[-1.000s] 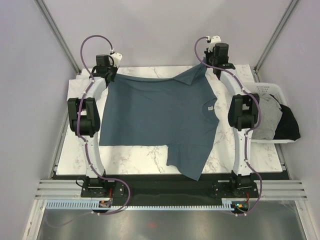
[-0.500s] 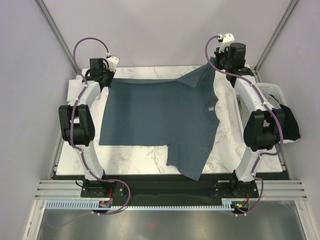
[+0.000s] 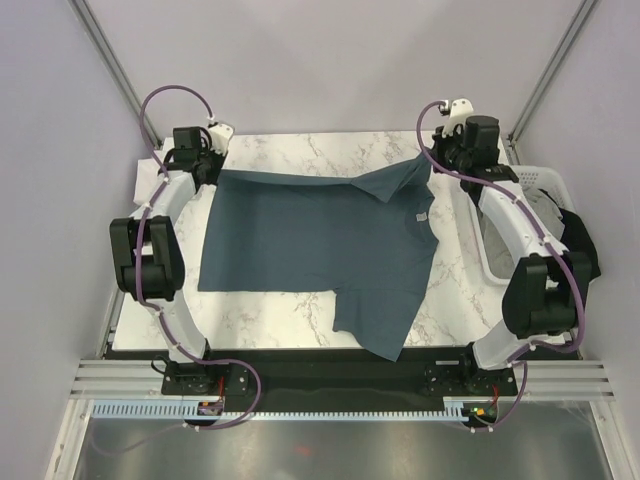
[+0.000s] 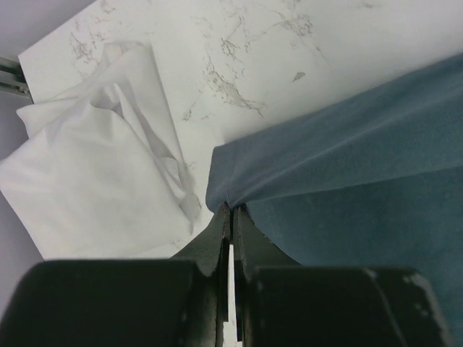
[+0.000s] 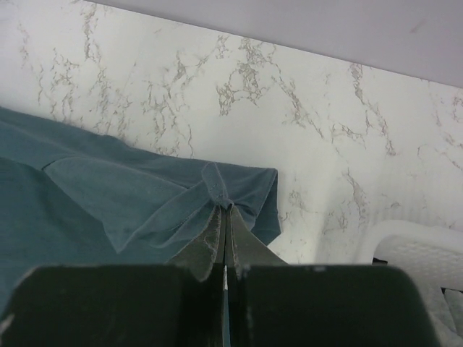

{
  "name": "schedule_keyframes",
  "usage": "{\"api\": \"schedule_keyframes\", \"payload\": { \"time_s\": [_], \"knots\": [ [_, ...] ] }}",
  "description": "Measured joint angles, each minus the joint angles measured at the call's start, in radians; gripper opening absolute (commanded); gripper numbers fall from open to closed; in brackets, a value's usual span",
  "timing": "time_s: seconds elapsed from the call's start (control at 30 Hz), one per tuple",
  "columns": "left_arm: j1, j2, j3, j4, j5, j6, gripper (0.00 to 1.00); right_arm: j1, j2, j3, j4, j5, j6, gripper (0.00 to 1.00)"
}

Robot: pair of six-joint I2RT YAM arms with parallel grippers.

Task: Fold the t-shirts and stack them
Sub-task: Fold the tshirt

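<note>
At the far left corner of the marble table (image 3: 300,150) lies the white t-shirt (image 4: 94,166). It is bunched up and wrinkly, and I cannot tell if it is folded. Just beside it is the left gripper (image 4: 231,210). Its two fingers are squeezed tight together and pinch the far left corner of the dark blue t-shirt (image 3: 320,235). The blue shirt lies spread out wide over the middle of the table, and is mostly flat. One sleeve (image 3: 375,325) points to the near edge and its tip hangs a little past the marble. Over on the far right, the right gripper (image 5: 224,211) is squeezed tight too, and it pinches the other sleeve, which is all scrunched at the pinch. So both grippers hold the far edge of the blue shirt, one at each end. To the right of the table stands the white basket (image 3: 545,175), with the grey t-shirt (image 3: 540,208) and the black t-shirt (image 3: 588,250) inside it. I think the job has only just begun: no fold shows in the blue shirt, there is no stack, and two shirts wait in the basket. The white shirt sits very close to the left gripper, so it could get dragged or caught. The right arm bends over the basket, so it could bump it.
</note>
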Motion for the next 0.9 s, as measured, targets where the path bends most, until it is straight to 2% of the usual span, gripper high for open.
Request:
{"api": "schedule_keyframes", "payload": {
  "time_s": [0.37, 0.67, 0.9],
  "knots": [
    [0.000, -0.051, -0.093, -0.012, 0.013, 0.000, 0.02, 0.000, -0.192, -0.114, -0.020, -0.035, 0.022, 0.00],
    [0.000, -0.078, -0.145, -0.015, 0.017, 0.000, 0.02, 0.013, -0.213, -0.270, -0.033, -0.050, 0.043, 0.00],
    [0.000, -0.078, -0.229, -0.016, 0.016, 0.000, 0.02, 0.014, -0.250, -0.328, -0.034, -0.055, 0.047, 0.00]
  ]
}}
